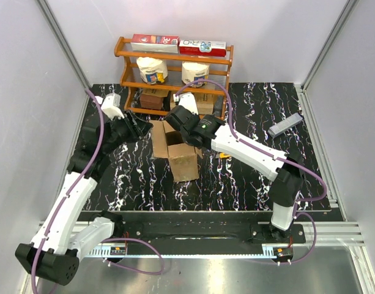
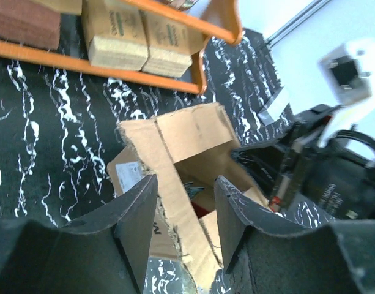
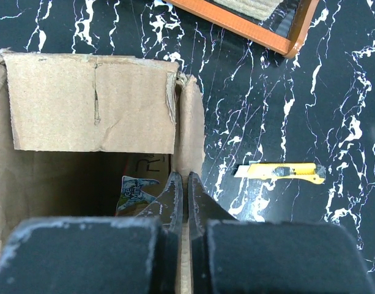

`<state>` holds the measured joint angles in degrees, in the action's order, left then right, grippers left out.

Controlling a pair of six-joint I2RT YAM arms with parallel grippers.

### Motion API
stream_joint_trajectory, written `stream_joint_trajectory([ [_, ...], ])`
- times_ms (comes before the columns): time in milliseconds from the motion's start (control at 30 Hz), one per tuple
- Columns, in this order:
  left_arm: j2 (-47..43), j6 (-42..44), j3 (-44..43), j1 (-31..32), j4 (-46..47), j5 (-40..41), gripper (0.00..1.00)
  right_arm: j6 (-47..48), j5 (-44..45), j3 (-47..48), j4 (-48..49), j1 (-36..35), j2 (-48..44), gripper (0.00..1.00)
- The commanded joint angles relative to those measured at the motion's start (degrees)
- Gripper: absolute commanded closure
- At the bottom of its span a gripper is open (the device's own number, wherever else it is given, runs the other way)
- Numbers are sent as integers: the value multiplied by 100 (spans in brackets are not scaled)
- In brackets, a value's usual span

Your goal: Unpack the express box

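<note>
While the express box [image 1: 184,160] stands open mid-counter [image 1: 248,177], just in front of the wooden shelf [image 1: 175,59], both arms reach in to it. L end effector [image 2: 181,184]: fingers apart, w/ a raised cardboard flap [image 2: 166,162] running btwn them; can't tell if either pad touches it. R end effector [image 3: 186,184]: fingers pressed together, tips at top of box's right-hand wall. Printed packet [image 3: 135,191] visible down inside box. Yellow utility knife [image 3: 279,173] lies on counter near box, on its R side.
</note>
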<state>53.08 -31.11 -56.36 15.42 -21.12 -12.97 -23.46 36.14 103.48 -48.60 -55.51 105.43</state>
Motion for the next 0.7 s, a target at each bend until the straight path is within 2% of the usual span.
stream_joint_trajectory([
  [0,-245,254,-279,215,337,-118,53,-211,165,41,87,-66,-84,100],
  [167,-9,71,19,741,486,-48,49,-273,157,-12,79,-66,-66,100],
  [300,132,79,327,1287,715,749,44,-325,121,-47,79,-66,-40,100],
  [367,273,44,310,1419,540,1128,43,-343,86,-74,87,-66,-22,100],
  [400,317,-17,284,1429,322,1504,42,-361,77,-74,79,-66,-22,100],
  [500,414,-52,318,1464,5,1980,41,-396,51,-118,79,-66,-22,100],
  [600,309,-105,406,1490,-128,2386,36,-405,42,-153,87,-66,-13,100],
  [667,256,-106,476,1499,-85,2379,35,-422,34,-162,87,-66,-13,100],
])
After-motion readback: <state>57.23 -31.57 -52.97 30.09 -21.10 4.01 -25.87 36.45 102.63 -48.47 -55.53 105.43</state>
